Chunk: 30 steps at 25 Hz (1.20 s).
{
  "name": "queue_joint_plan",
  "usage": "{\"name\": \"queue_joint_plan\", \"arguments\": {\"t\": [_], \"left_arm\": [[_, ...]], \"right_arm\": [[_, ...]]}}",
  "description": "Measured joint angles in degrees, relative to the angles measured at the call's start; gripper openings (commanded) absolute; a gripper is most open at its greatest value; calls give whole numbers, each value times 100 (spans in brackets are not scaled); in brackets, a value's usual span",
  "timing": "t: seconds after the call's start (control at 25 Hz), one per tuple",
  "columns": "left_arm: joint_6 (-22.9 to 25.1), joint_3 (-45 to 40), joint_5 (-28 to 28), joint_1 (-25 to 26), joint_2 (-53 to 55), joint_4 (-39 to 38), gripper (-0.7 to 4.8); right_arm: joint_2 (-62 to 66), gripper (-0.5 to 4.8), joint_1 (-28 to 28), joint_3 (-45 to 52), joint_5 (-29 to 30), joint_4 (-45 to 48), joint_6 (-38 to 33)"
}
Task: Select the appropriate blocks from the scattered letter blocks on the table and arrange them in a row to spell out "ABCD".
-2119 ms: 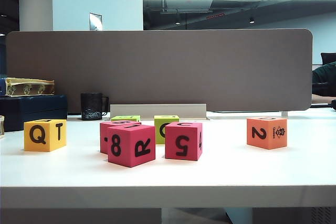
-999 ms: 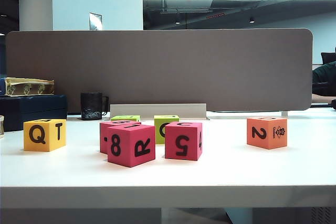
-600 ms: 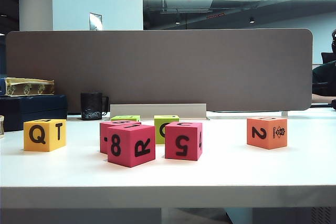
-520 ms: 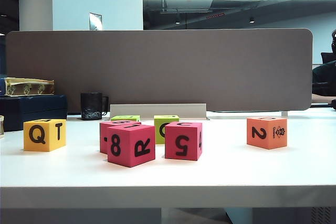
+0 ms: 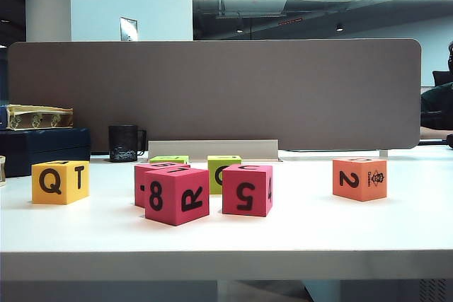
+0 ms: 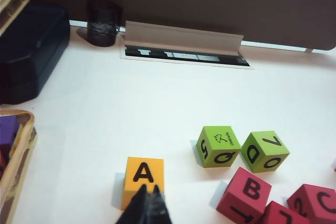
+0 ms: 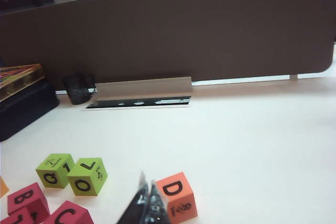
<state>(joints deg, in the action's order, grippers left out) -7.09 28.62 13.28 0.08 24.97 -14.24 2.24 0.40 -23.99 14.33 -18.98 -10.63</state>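
With both grippers closed and empty, the left gripper high up and short of the yellow-orange block topped "A" and the right gripper high up and short of the salmon block topped "D" (the magenta "B" block and "C" block lie between on the desk), each should open before descending squarely.

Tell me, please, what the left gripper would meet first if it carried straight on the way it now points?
Most likely the grey-brown divider panel behind the desk: the left gripper, jaws shut, points nearly level, well over the yellow-orange block with A on top. How much gap remains is unclear.
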Motion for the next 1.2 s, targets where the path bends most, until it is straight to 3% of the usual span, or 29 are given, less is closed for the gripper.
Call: {"name": "queue_joint_plan", "arguments": {"t": [0.24, 0.92, 1.2], "left_arm": [[90, 398, 90, -2, 704, 7, -6], [96, 411, 190, -2, 839, 72, -6], [105, 702, 409, -2, 1377, -13, -6]], "right_arm": [[1073, -2, 0, -636, 94, -105, 2], [3668, -2, 17, -2205, 1095, -321, 310], [4437, -2, 400, -2830, 1099, -629, 647]]}}
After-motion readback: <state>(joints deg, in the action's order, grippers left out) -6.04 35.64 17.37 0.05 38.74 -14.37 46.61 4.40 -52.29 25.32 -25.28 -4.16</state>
